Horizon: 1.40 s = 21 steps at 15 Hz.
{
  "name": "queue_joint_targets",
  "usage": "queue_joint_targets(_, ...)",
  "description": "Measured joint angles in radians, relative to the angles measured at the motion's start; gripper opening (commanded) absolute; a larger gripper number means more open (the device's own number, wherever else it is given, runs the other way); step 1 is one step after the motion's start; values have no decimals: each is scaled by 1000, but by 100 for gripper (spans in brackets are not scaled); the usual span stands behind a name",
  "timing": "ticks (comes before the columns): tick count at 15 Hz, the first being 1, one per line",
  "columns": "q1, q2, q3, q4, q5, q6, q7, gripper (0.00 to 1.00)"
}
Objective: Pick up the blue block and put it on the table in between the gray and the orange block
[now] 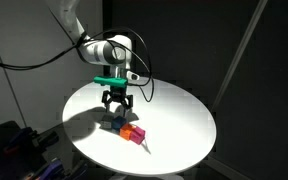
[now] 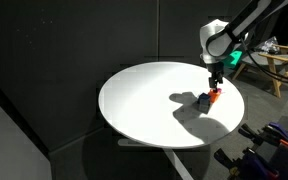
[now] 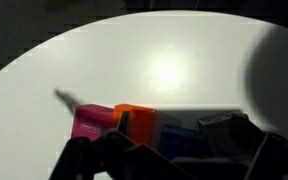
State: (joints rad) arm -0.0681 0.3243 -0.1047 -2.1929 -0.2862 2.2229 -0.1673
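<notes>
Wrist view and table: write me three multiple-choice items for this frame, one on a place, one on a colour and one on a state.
1. In the wrist view, which block sits right beside the pink block?
A. blue
B. orange
C. none

2. What colour is the table?
A. white
B. brown
C. green

3. The pink block is:
A. lifted in the claw
B. stacked on another block
C. resting on the table

Answers:
1 B, the orange block adjoins it.
2 A, its round top shows white in every view.
3 C, it lies flat on the tabletop with nothing gripping it.
</notes>
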Motion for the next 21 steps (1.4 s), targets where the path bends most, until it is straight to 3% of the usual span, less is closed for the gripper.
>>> queue_joint_targets(7, 0, -116, 3, -55, 101, -101, 58, 100)
queue_joint_targets(21, 3, -432, 25, -248, 150, -106, 176, 100)
